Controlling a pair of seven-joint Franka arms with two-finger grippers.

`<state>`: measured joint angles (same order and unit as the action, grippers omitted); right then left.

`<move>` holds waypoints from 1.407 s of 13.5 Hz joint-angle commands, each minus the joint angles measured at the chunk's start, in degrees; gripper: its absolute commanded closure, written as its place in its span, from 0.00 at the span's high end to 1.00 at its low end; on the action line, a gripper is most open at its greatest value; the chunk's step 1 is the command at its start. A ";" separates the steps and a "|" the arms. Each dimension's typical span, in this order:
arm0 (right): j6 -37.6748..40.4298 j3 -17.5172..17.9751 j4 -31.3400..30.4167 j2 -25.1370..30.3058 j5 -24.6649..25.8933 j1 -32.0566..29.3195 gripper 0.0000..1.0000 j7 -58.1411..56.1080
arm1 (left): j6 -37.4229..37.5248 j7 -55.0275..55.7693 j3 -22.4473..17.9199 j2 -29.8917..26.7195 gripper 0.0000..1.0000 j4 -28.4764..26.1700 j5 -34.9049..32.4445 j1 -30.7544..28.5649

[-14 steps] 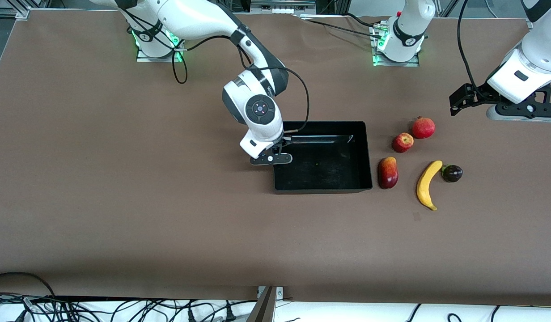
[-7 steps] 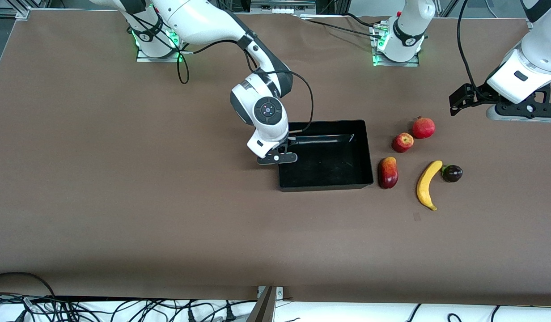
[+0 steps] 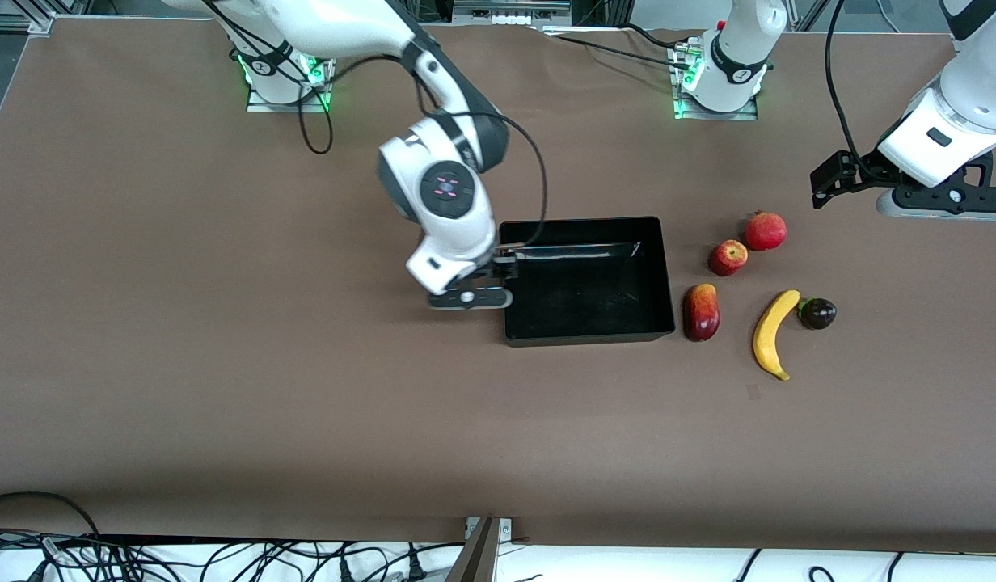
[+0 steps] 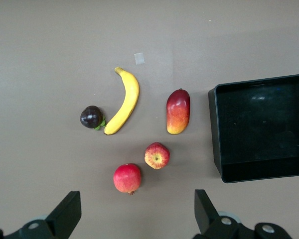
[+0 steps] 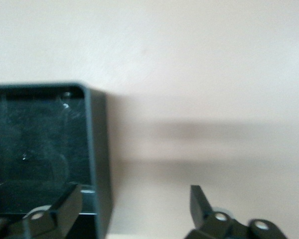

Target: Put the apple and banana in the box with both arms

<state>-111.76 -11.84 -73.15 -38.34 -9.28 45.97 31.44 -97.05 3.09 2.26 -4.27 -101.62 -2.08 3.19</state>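
Currently the box (image 3: 588, 331) sits near the middle of the table (image 3: 223, 364), open side up and with nothing inside it. The right gripper (image 3: 471, 293) hangs over the box wall at the right arm's end, with one finger (image 5: 65, 206) above the inside of the box and the other above bare table. Its fingers are spread wide and hold nothing.

Five fruits lie on the table toward the left arm's end, all outside the box. The mango (image 3: 701, 312) lies just beside the box wall without touching it. The apple (image 3: 728, 257) lies farther from the front camera than the mango, and the pomegranate (image 3: 765, 231) is just beside the apple, farther again. The banana (image 3: 772, 333) lies nearer the left arm's end than the mango. One tip of the banana is touching or almost touching a small dark purple fruit (image 3: 817, 313); the other tip points toward the front camera.

The left gripper (image 4: 134, 214) waits in the air over the table close to the pomegranate. Its fingers are wide apart and empty, as the left wrist view shows.
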 commanded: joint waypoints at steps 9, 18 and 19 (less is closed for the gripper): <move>14.11 -12.41 -18.85 32.77 -0.75 -0.26 1.00 -11.30 | 1.52 0.25 -0.24 0.67 1.00 1.78 1.03 0.33; 16.13 4.59 -27.74 43.70 7.52 -27.37 1.00 -28.00 | 5.56 6.75 5.64 4.43 1.00 0.11 1.11 0.24; 16.22 7.68 -27.74 43.70 7.43 -31.25 1.00 -29.31 | 5.12 6.49 5.74 6.62 1.00 -0.94 1.11 0.15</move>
<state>-94.86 -11.63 -99.46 4.36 -2.36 23.32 4.89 -92.20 9.08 7.37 -2.30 -102.23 -2.07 3.51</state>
